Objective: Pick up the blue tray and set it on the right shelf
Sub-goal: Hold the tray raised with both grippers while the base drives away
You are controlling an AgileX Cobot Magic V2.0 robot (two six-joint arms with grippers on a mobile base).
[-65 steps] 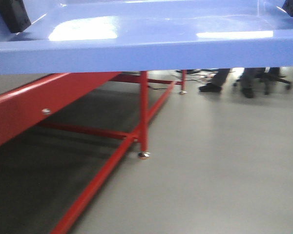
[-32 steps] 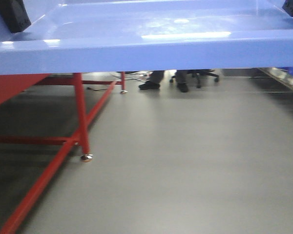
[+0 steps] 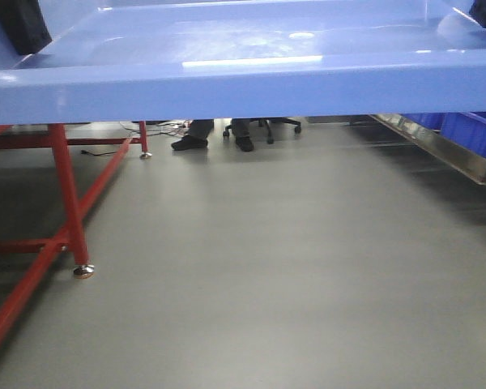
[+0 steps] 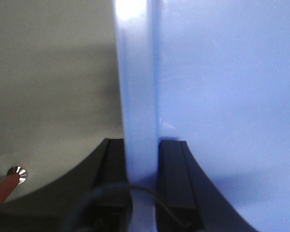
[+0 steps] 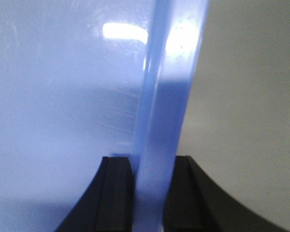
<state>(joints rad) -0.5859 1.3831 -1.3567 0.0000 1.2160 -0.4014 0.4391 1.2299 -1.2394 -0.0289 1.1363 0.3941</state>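
Grey floor [image 3: 292,267] fills the front view, with a red-framed surface [image 3: 69,194] at 9 o'clock and a shiny stainless steel shelf [image 3: 445,154] bearing dark blue plastic bins [image 3: 474,134] at 3 o'clock. Across 12 o'clock the wide, glossy periwinkle-blue plastic tray [image 3: 243,89] is held aloft, left jaws and right jaws each clamped on its rolled rim.

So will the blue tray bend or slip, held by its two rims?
Probably stiff enough: the blue tray shows a straight front rim, no sag. Its glossy plastic may slip in the left gripper and right gripper, which pinch only its rims.
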